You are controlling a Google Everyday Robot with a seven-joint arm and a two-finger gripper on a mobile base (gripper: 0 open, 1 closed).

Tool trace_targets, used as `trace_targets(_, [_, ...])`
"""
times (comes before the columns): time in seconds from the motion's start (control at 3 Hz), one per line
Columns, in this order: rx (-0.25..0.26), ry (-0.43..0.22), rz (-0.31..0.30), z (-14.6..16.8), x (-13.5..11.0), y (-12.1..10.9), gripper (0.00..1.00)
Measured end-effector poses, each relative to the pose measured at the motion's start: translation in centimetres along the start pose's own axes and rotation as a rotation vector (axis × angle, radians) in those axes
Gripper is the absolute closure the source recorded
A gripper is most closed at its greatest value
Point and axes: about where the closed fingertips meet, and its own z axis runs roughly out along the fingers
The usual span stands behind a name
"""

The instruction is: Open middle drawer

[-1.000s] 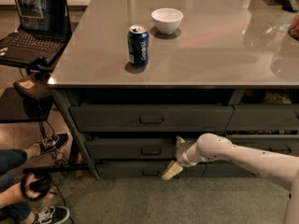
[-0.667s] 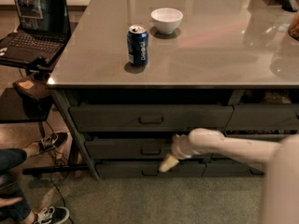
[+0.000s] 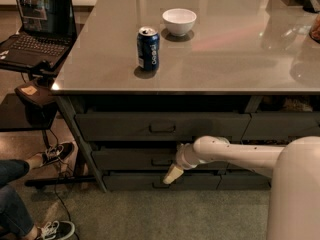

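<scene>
The middle drawer (image 3: 130, 160) is the dark grey-brown front second from the top under the table, with a small dark pull handle (image 3: 161, 161) at its centre. It looks pushed in, level with the drawers above and below. My gripper (image 3: 172, 174), cream-tipped on a white arm (image 3: 235, 154) reaching in from the right, sits just right of and slightly below that handle. It overlaps the lower edge of the middle drawer front, and I cannot tell whether it touches the handle.
The taller top drawer (image 3: 162, 126) and slim bottom drawer (image 3: 160, 182) flank it. On the table top (image 3: 240, 59) stand a blue can (image 3: 148, 48) and a white bowl (image 3: 179, 21). A laptop (image 3: 35, 26) on a stand and a person's feet (image 3: 55, 154) are at the left.
My arm has reached further left and a little up, bringing the gripper from below the middle drawer's right part close to its centre handle.
</scene>
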Motion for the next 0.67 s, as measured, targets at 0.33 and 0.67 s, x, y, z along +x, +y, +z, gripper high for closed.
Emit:
trace_targets(0.33, [0.018, -0.023, 0.029, 0.67, 0.31, -1.39, 0.0])
trace_targets(0.67, [0.018, -0.023, 0.029, 0.67, 0.31, -1.38, 0.0])
